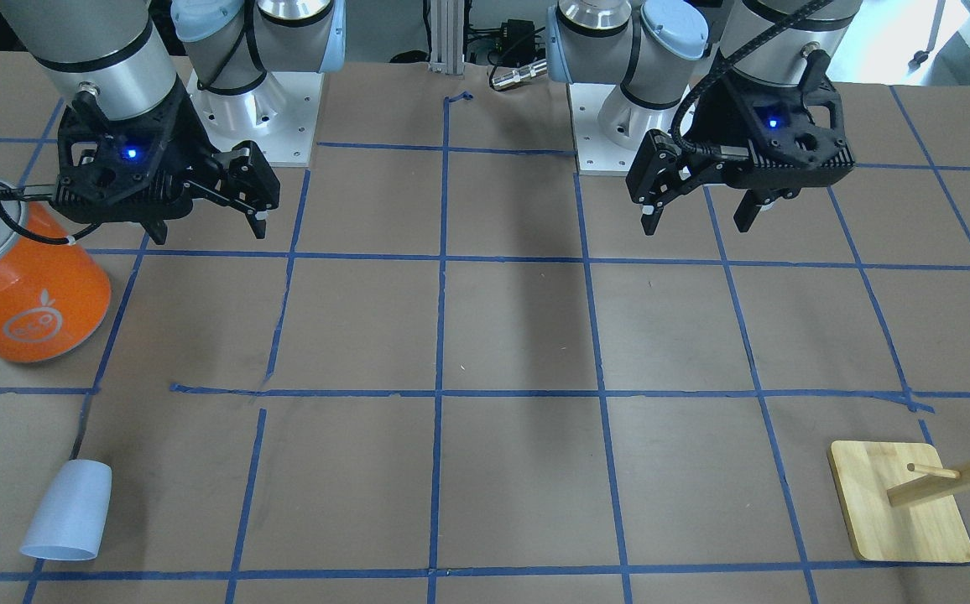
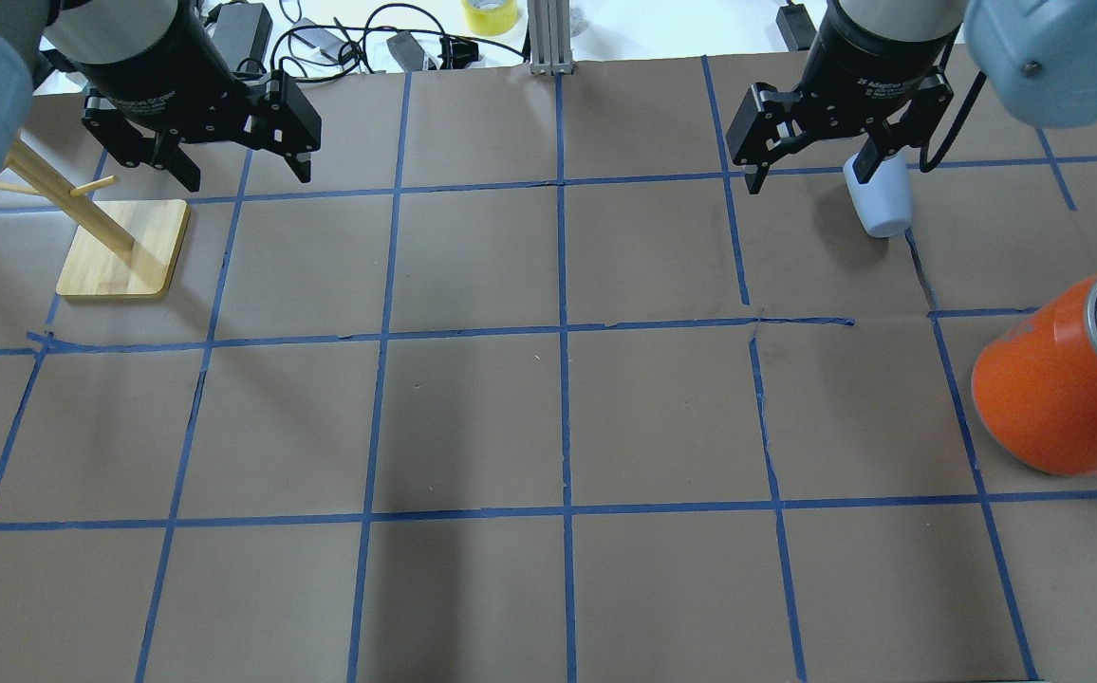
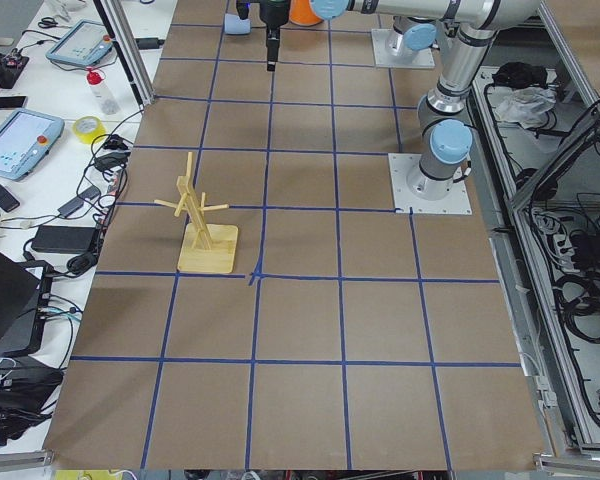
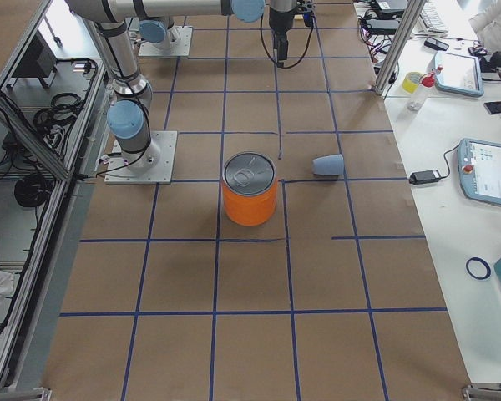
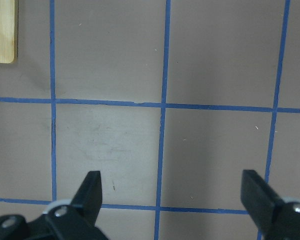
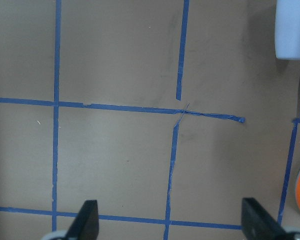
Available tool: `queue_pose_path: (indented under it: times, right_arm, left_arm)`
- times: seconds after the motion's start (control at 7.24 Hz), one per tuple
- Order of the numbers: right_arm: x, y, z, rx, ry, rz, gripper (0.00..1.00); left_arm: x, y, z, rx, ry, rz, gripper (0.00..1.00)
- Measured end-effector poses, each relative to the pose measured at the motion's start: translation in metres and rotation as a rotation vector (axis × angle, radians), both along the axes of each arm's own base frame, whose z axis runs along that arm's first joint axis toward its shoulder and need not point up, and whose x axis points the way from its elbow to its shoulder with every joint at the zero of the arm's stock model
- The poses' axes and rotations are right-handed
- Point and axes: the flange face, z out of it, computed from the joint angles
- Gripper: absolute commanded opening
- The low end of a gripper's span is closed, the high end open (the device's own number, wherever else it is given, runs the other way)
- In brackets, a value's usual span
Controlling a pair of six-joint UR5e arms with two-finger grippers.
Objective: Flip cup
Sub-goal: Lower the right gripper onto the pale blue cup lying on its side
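The cup (image 1: 68, 510) lies on its side on the worktop (image 1: 518, 335), lower left in the front view, well apart from the right gripper (image 1: 206, 225). Fingers of the right gripper and the left gripper (image 1: 699, 222) are spread wide, holding nothing.

Shows a wide table (image 1: 518, 335) covered with brown paper and cut into squares by lines of blue tape (image 1: 440, 335). Carries near one end a cup (image 1: 65, 512), lying on its side close to the edge far from the robot, wide mouth turned away from the robot. Keeps an orange can (image 1: 28, 285) upright, silver top up, near the cup but apart from it. Holds at the other end a wooden stand (image 1: 896, 503) with pegs, flat base on the paper. Bears two white plates (image 1: 292, 126) at the robot's edge.
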Motion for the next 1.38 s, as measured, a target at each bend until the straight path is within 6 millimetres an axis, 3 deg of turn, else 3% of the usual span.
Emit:
queue_pose_path:
  times: [1.11, 1.38]
  right_arm:
    - [-0.007, -0.004, -0.013, 0.055, 0.014, -0.007, 1.0]
    - [-0.022, -0.034, -0.017, -0.051, 0.02, -0.028, 1.0]
  left_arm:
    - [0.0, 0.001, 0.0, 0.0, -0.001, -0.001, 1.0]
    - [0.0, 0.001, 0.001, 0.0, -0.001, -0.001, 1.0]
